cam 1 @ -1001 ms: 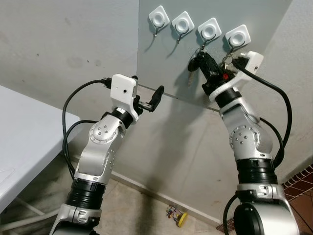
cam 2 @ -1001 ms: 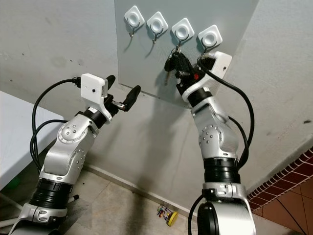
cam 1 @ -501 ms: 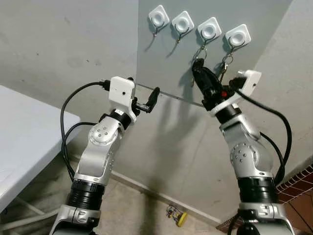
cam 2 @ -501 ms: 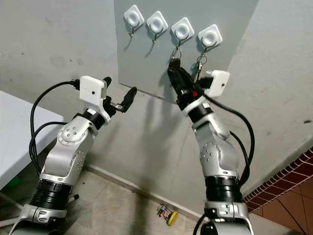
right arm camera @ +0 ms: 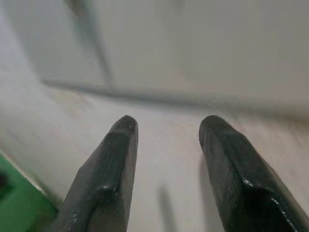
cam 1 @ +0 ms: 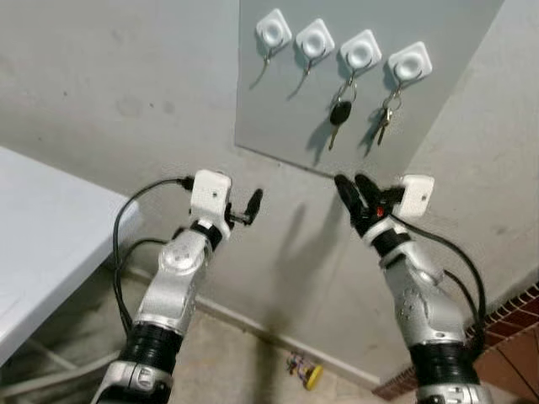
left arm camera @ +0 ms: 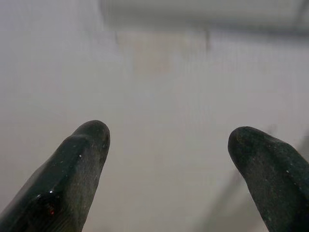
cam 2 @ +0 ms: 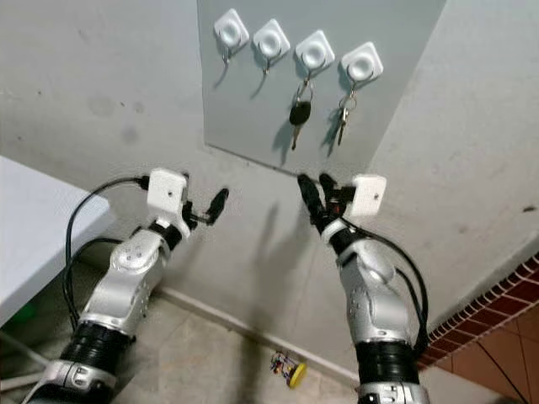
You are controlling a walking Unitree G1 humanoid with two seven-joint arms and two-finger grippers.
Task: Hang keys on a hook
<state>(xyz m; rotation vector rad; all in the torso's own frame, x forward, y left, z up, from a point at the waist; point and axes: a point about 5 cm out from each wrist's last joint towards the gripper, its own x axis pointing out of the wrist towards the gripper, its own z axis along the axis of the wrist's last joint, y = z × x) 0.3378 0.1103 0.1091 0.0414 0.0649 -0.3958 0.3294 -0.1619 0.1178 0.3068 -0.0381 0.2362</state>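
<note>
A grey panel point(cam 1: 274, 109) on the wall carries a row of white hooks. A black car key point(cam 1: 339, 114) hangs from the third hook point(cam 1: 360, 49). A bunch of silver keys point(cam 1: 385, 118) hangs from the fourth hook point(cam 1: 409, 61). My right gripper point(cam 1: 354, 186) is below the panel, well under the black key, open with nothing between its fingers point(right arm camera: 120, 159). My left gripper point(left arm camera: 169, 140) is raised at the left below the panel's lower edge, open too, and faces bare wall.
A white table point(cam 1: 34, 244) stands at the left. A small yellow object point(cam 1: 307, 370) lies on the floor by the wall's foot. Red tiles point(cam 1: 518, 332) show at the lower right. The first two hooks point(cam 1: 274, 32) are bare.
My right gripper has let go of the black key, which now hangs from the third hook, and has dropped below the panel. The left arm has lowered as well.
</note>
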